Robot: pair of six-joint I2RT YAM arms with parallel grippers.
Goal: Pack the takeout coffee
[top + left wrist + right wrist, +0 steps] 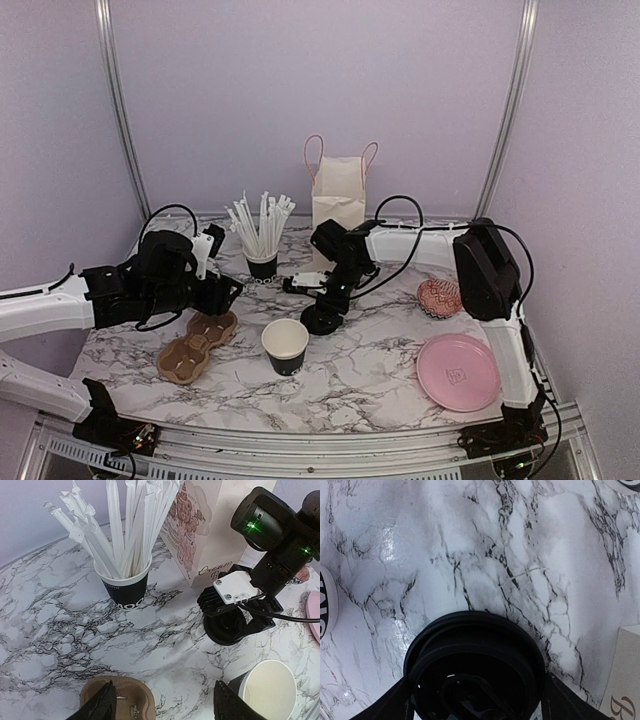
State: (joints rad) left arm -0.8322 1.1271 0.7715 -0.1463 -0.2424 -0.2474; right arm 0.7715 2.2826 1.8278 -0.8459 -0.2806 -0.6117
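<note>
Top external: empty cup (285, 345) upright, mouth up, on desk (370, 385); straws (262, 222) filling second cup (262, 265); lid (475, 650) flat inside right gripper (479, 685), grip unclear; left gripper (164, 690) spread, empty.

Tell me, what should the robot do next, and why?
Probably lift the round black lid with the right tool: its fingers sit either side of it on the marble table, and the small black paper cup stands open, waiting.
</note>
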